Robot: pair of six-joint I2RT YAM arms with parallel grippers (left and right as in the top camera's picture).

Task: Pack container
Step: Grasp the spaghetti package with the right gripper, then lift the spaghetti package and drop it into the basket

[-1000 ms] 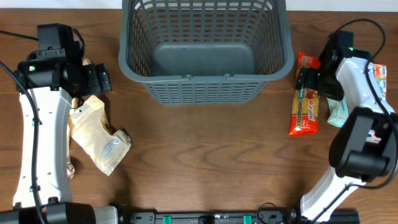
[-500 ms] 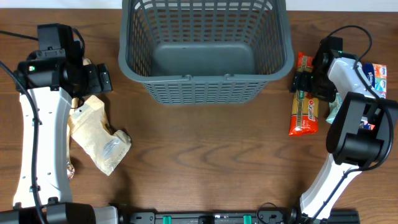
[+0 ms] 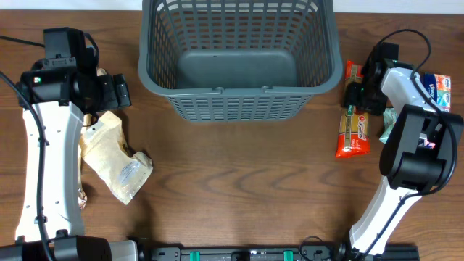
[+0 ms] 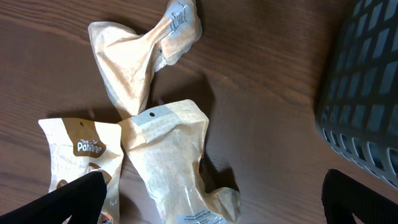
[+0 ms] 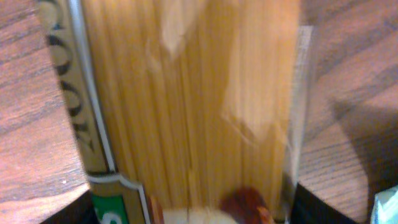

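The container (image 3: 239, 94), a large dark grey slotted basket, stands empty at the table's far middle; its corner shows in the left wrist view (image 4: 367, 93). My right gripper (image 3: 357, 98) is low over a long spaghetti pack (image 3: 353, 134) right of the basket. In the right wrist view its fingers (image 5: 186, 205) are open and straddle the pack (image 5: 186, 93). My left gripper (image 3: 119, 93) is open and empty, left of the basket. It hovers (image 4: 211, 199) above beige pouches (image 4: 168, 155).
Beige pouches (image 3: 116, 156) lie on the left beside the left arm; one is crumpled (image 4: 137, 56), one has a brown label (image 4: 78, 155). A teal packet (image 3: 391, 127) and a blue and red packet (image 3: 438, 87) lie at the right edge.
My right gripper has moved down onto the spaghetti pack. The left arm has not moved.
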